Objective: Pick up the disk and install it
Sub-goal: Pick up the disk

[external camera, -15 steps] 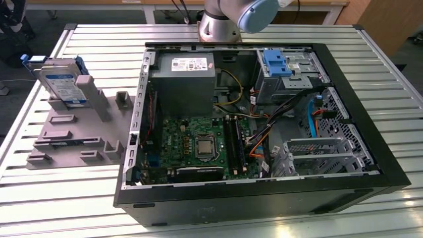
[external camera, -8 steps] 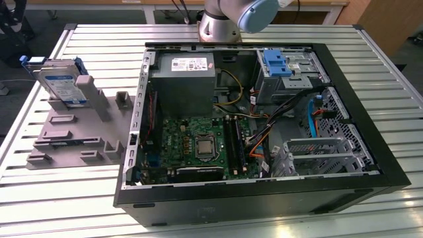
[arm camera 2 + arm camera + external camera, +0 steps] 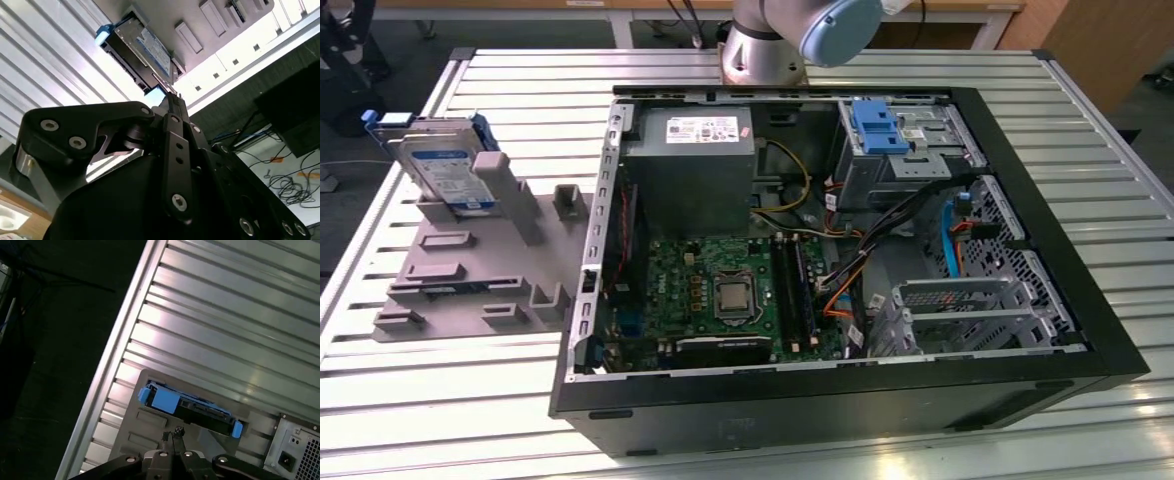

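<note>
From my station I count one disk, and it is not in the case. In the exterior view it stands upright in its blue clip to the exterior view's left of the case. It is slotted into the far end of a single grey fixture plate that lies on the slatted table just beside the case wall.

Inside the open case, going from that wall toward the exterior view's right, I see:
- one grey power supply in the far corner
- one green board on the case floor, nearer to me than the supply
- one blue latch piece lying flat on top of the metal drive bay at the far side
- one metal cage in the near corner

The arm rises from the table behind the case's far wall.

In the first wrist view the gripper has its two fingertips drawn narrow, almost meeting, with nothing between them. They point toward the disk's top edge and blue clip but are apart from it. In the second wrist view the same thin tips sit together, aimed at the disk's labelled face, again without touching it. A corner of the power supply shows beside the plate in the first wrist view.
</note>
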{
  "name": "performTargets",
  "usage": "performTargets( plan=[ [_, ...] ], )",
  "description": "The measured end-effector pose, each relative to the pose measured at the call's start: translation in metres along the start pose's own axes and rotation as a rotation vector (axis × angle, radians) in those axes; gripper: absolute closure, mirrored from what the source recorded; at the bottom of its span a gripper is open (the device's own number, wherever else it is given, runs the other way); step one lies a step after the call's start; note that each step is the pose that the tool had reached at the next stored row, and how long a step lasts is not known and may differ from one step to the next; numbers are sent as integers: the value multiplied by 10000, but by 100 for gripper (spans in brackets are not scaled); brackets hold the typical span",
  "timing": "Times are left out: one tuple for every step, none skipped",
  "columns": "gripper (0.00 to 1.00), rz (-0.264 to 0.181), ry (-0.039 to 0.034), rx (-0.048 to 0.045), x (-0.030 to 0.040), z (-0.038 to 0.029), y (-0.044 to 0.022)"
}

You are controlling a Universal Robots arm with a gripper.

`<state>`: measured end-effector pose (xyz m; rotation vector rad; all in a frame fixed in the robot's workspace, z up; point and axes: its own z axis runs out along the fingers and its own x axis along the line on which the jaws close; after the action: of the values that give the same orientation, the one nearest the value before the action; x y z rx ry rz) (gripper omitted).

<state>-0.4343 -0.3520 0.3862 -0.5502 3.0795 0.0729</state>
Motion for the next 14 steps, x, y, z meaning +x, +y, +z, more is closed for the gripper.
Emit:
performTargets(
  plan=[
    [89,-159,7,-3,0,0,0],
    [89,-329,14,-6,0,1,0],
    [89,-486,21,-10,0,1,0],
    [89,-617,27,-12,0,1,0],
    [89,-705,31,-14,0,1,0],
    [89,-745,33,-15,0,1,0],
    [89,-751,33,-15,0,1,0],
    [89,-752,33,-16,0,1,0],
    [89,-753,33,-15,0,1,0],
    [89,-753,33,-16,0,1,0],
    [89,-754,33,-15,0,1,0],
    [89,-754,33,-15,0,1,0],
    [89,-755,33,-15,0,1,0],
    [89,-755,33,-15,0,1,0]
  ],
)
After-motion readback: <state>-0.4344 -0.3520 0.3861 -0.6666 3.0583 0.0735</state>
